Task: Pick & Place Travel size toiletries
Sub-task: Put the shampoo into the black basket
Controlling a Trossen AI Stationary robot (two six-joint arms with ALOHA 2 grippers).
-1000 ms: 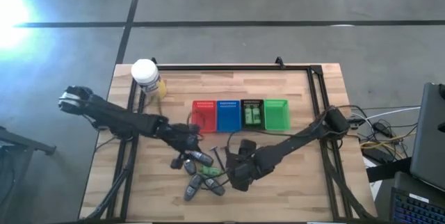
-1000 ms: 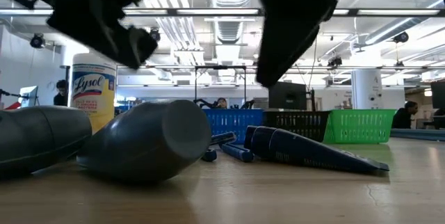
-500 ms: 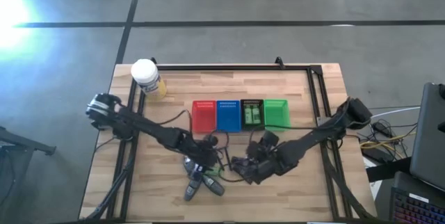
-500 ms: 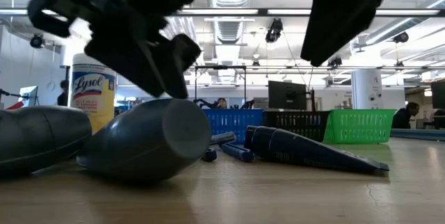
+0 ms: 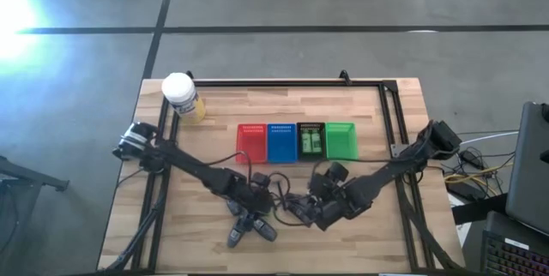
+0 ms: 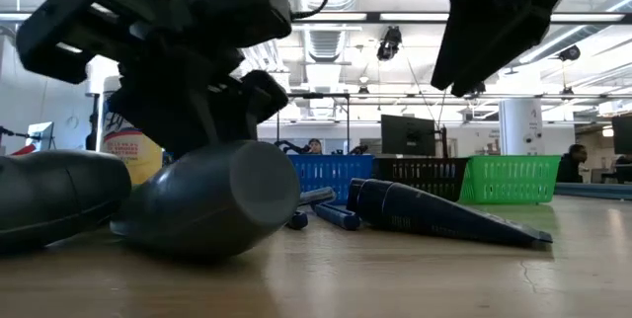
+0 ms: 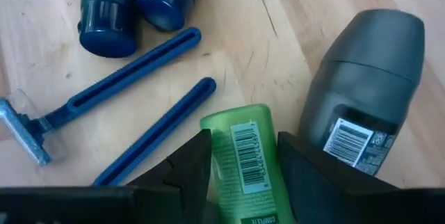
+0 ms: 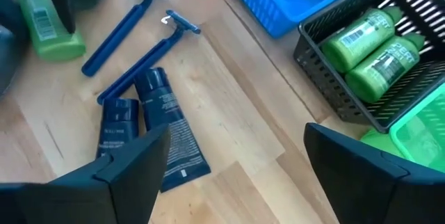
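The toiletries lie in a pile near the table's near edge: a green tube (image 7: 245, 158), a grey oval tube (image 7: 365, 106) beside it, two blue razors (image 7: 125, 92) and dark blue tubes (image 8: 163, 123), all flat on the wood. My left gripper (image 5: 255, 203) is low over the pile, open, with one finger on each side of the green tube. My right gripper (image 5: 300, 210) hangs open and empty just to the right of the pile, above the table (image 6: 504, 22). Two more green tubes (image 8: 375, 43) lie in the black basket (image 8: 389, 113). My left gripper comes at the green tube's barcode end (image 7: 243, 147) from above, and its fingers (image 7: 188, 172) stand close along both long sides. The tube lies flat on the table. Whether the fingers touch it, I cannot tell.
A row of baskets stands behind the pile: red (image 5: 250, 141), blue (image 5: 281, 141), black (image 5: 310, 141), green (image 5: 340, 141). A large white-capped yellow jar (image 5: 180, 94) stands at the far left corner. A black frame rail runs along the table's far and side edges. Bare wood lies on the near right.
My left gripper has moved toward the table's right and near edge and come down onto the pile, ending astride the green tube. My right gripper has drawn back a little toward the table's right. The toiletries have stayed where they were.
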